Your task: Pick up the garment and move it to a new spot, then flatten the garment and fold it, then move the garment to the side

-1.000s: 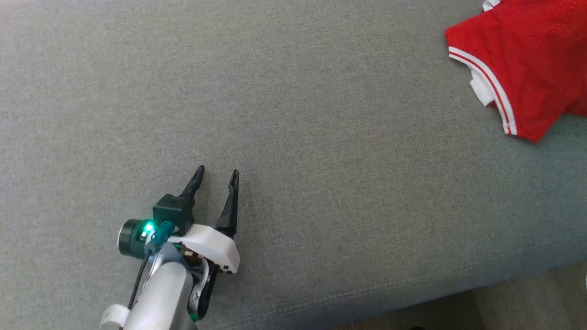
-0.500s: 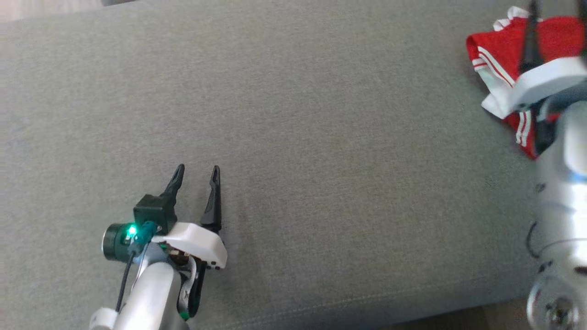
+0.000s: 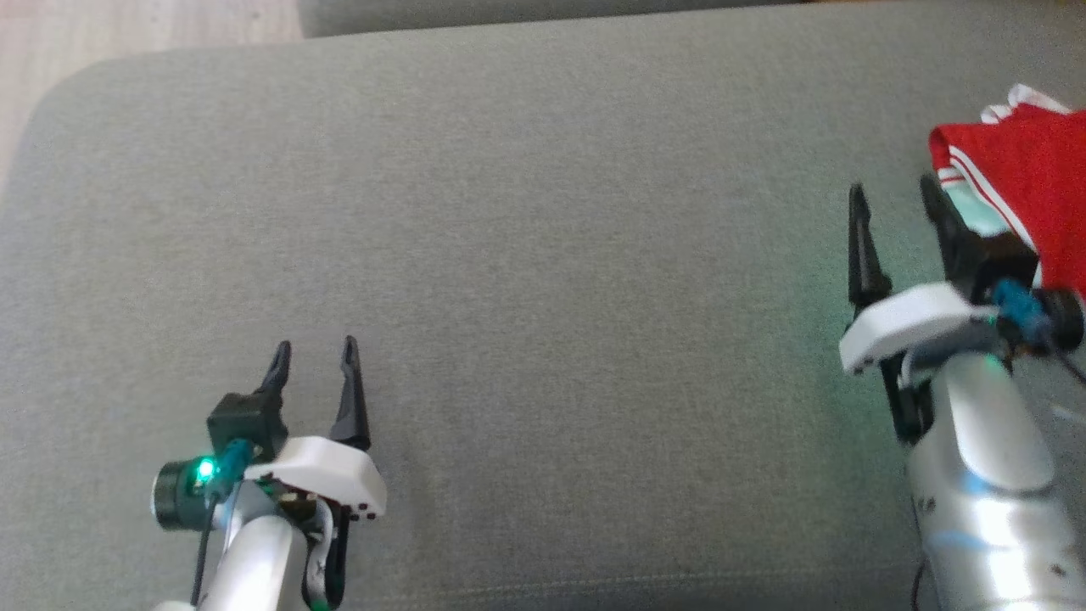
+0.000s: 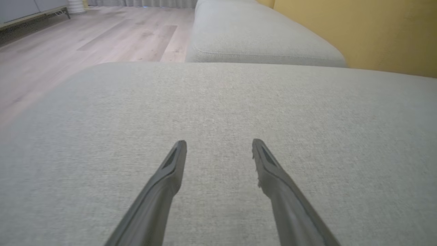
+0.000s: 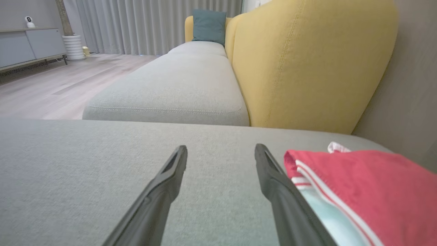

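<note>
At the right edge of the head view, the right claw (image 3: 892,187) stands with its two fingers spread wide and nothing between them. Its outer finger lies just beside the striped hem of the red garment (image 3: 1018,170). The right wrist view leaves it unclear whether finger and cloth touch. The left claw (image 3: 315,344) hovers low at the near left, equally wide open and empty, well apart from the garment. The garment sits as a compact red bundle with white trim and a pale lining showing, at the far right of the grey sofa cushion (image 3: 543,255). It lies near the yellow backrest (image 5: 307,68), and wooden floor (image 3: 127,34) shows past the cushion's far left corner.

Judging by how things lie, most of the task looks done. The garment appears folded down and parked at the side, and neither claw has hold of it. What may remain is only drawing the arms clear. How tidy the fold is cannot be judged, since much of the cloth runs out of the picture.

A second ago the head view held just the left claw and the garment. The camera has swung since, so the whole scene has shifted. Half a second ago the right arm hid part of the garment from the head view; now it has come down beside it.
</note>
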